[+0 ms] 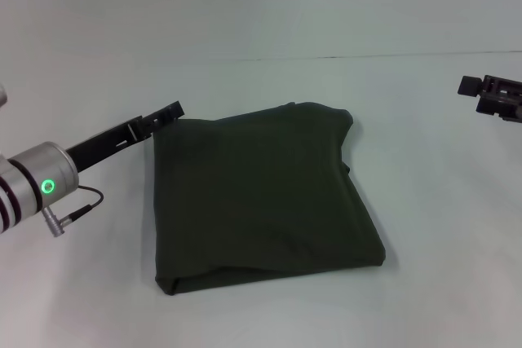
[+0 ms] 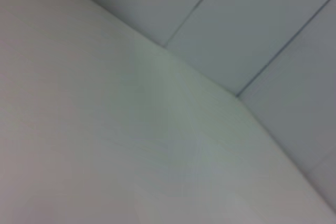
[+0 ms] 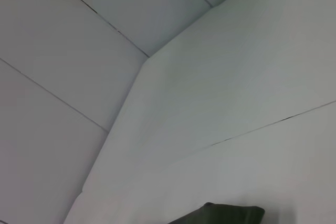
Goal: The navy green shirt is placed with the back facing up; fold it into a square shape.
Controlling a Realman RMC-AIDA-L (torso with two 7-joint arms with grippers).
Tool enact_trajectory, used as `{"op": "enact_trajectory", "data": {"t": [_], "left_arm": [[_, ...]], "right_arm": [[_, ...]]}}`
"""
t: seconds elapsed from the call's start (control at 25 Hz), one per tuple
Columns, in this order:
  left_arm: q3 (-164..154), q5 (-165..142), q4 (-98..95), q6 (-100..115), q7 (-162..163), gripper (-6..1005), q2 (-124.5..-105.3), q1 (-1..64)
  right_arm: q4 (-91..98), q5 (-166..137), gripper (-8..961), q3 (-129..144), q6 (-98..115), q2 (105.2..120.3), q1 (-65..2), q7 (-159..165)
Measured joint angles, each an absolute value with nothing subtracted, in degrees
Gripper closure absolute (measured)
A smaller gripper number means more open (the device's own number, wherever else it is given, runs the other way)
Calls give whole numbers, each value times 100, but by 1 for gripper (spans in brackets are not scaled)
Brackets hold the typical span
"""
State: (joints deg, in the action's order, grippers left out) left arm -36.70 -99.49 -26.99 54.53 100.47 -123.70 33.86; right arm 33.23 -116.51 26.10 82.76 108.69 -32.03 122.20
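head view first: nearest the camera is the left arm's silver wrist with a green ring light, coming in from the lower left. its black left gripper (image 1: 167, 113) reaches out low to the far left corner of the navy green shirt (image 1: 261, 197), right at the cloth edge. honestly can't tell whether the fingers are spread or pressed together, or if they're pinching any cloth. the shirt sits mid-table on the white table (image 1: 440, 283), already folded into a roughly square bundle, plain side up, with a little bulge of layers along its right edge. the right gripper (image 1: 494, 94) hangs way off at the right edge of the view, well apart from the shirt, and its fingers are too cut off to read.

left wrist view: just pale table surface and wall panels with seam lines, no shirt, no fingers.

right wrist view: mostly table and wall panels, with a dark green corner of the shirt (image 3: 226, 214) poking in at the picture's edge.
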Motion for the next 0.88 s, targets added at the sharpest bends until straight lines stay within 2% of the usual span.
{"op": "enact_trajectory", "data": {"t": [0.4,0.88], "left_arm": [[-4325,-9949,-2640,4293,9970,49,-12398,3575],[-4406,-9947,-2627,4251,9966,50,-12399,3558]], "right_arm": [[3322,-11663,37,2610,8194,10895,-3128,12243],[3271,-11664,36,2611,8076,10916,-3120,12193]]}}
